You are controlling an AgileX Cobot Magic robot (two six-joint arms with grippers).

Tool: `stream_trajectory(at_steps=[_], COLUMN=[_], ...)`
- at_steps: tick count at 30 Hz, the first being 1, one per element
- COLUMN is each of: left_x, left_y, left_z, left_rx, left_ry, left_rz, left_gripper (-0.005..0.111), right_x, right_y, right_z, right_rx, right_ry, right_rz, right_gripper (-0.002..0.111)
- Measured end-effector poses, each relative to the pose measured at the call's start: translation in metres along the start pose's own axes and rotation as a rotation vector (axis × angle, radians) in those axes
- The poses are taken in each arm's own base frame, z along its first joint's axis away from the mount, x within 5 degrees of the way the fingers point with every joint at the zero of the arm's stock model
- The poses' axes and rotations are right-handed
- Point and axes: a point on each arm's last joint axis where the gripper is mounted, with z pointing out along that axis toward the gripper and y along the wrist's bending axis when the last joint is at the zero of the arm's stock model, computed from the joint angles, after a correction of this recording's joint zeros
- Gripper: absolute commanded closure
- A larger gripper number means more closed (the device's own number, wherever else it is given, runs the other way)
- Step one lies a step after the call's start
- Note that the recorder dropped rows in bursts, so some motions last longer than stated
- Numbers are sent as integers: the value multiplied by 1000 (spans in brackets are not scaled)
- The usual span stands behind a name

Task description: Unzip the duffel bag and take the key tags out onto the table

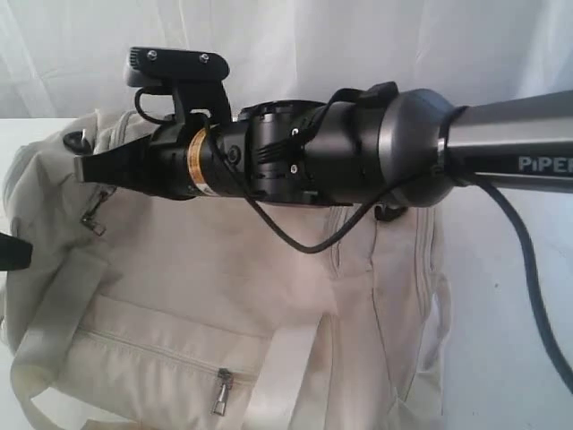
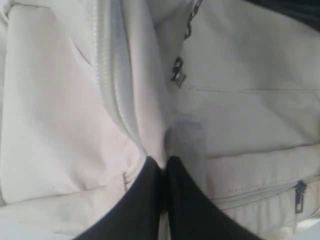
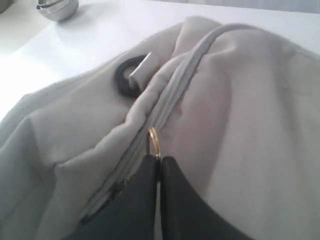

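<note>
The right gripper (image 3: 160, 161) is closed on a small gold ring (image 3: 153, 141) that sits on the zipper (image 3: 176, 89) along the top of the duffel bag (image 3: 250, 130). Only the fingertips hold the thin ring, so it could slip out if the pull runs at an angle to the zipper line instead of along it. The zipper curves over soft, humped fabric, so the slider may also jam on a puckered fold or drag the whole bag with it. The left gripper (image 2: 164, 169) is closed on a pinch of the bag's cream fabric beside another zipper seam. That hold looks shallow, and if it gives, nothing braces the bag against the pull. Next to the zipper lies a black ring (image 3: 124, 79) with a satin tab through it, close enough to snag a passing finger. The key tags are not in view and are presumably inside the bag, whose zipper looks closed beyond the ring. The bag rests on a plain white bench (image 3: 95, 37), smooth enough to let it slide, with a shiny metal object (image 3: 57, 7) well apart near the far edge. A white curtain (image 1: 358, 36) hangs behind.
</note>
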Motion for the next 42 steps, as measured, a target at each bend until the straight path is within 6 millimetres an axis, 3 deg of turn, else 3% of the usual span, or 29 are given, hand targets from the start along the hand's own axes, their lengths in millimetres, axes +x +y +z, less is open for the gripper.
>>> stream_trajectory(at_steps=[8, 15, 29, 42], left_x=[22, 26, 35, 45], left_y=[1, 2, 14, 25], left_z=[12, 12, 11, 8], left_rx=[33, 24, -117, -271], left_ry=[24, 34, 123, 207], left_rz=[-97, -106, -195, -279], left_gripper=[107, 107, 107, 107], right_x=[-18, -27, -46, -59], right_y=[-15, -16, -39, -71], right_z=[12, 35, 79, 77], right_rx=[-104, -108, -86, -26], right_ry=[-61, -90, -163, -193], right_rz=[24, 16, 21, 37], right_gripper=[108, 108, 108, 108])
